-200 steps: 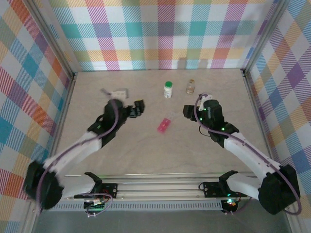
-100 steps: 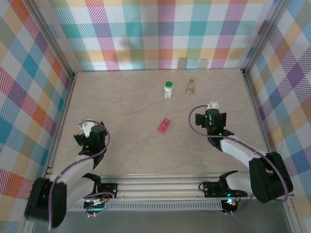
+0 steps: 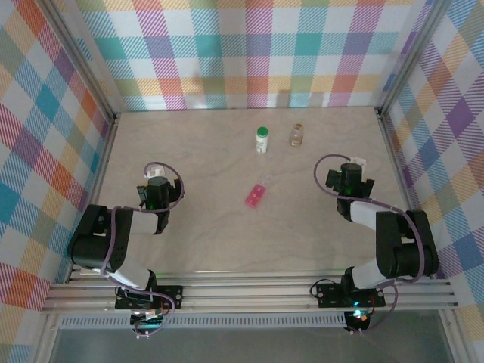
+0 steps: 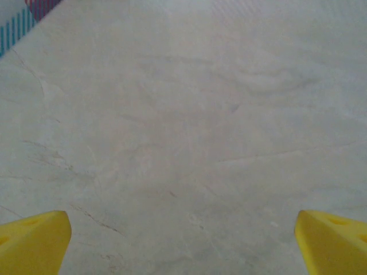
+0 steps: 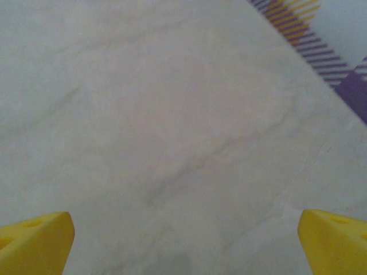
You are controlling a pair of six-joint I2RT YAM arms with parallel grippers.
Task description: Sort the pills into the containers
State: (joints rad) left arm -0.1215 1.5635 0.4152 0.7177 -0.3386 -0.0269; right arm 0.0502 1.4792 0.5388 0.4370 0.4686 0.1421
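While your left end effector and right end effector gape wide, blunt yellow fingertips frame marble-veined tabletop. Pink pill box: slim, translucent.

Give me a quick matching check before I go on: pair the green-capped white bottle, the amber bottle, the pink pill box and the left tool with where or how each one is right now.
Things:
1. white bottle with green cap
2. amber bottle
3. pink pill box
4. left tool

Places or states:
A. lying flat near the middle of the table
B. open over bare table, holding nothing
C. upright at the far side, the left one of a pair
D. upright at the far side, the right one of a pair

Pairs: 1-C, 2-D, 3-A, 4-B
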